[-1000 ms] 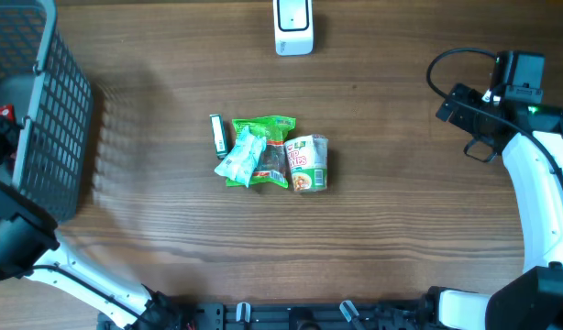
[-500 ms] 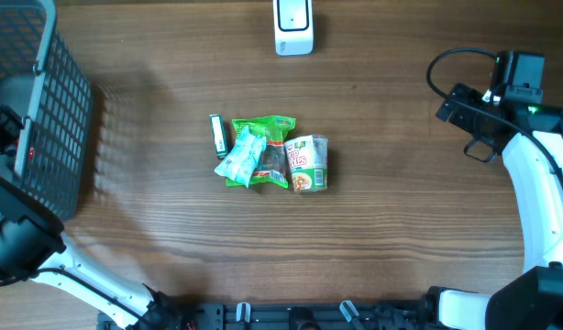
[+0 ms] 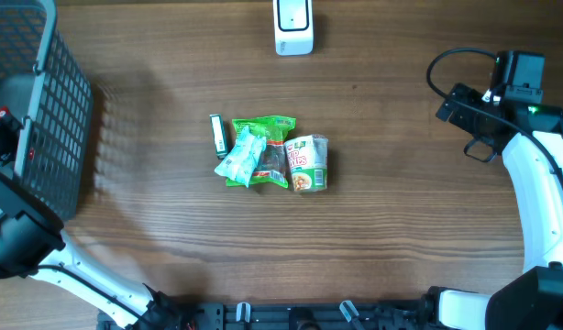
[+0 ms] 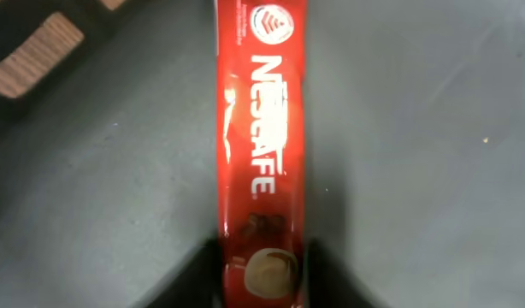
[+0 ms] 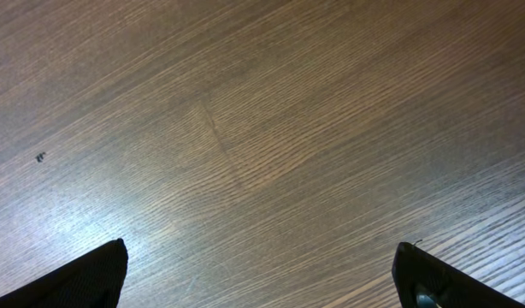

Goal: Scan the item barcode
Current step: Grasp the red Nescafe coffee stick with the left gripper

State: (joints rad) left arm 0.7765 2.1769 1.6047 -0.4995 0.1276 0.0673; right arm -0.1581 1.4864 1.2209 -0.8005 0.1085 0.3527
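Left gripper (image 4: 262, 289), inside the grey basket (image 3: 57, 119) at the left edge of the table (image 3: 401, 229), jaws closing around a red Nescafé sachet (image 4: 262, 145). Right gripper (image 5: 262, 274), jaws wide apart, over bare wood at right. Barcode scanner (image 3: 293, 26) at far edge; snack packets (image 3: 263, 151) at centre

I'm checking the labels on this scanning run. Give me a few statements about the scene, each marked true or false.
1. The Nescafe sachet lies between the left jaws. True.
2. The scanner sits right beside the basket. False: it is at the far edge, mid-table, well apart from the basket on the left.
3. The right jaws stand open above the wooden table. True.
4. The noodle cup stands alone. False: it lies against the green packet.
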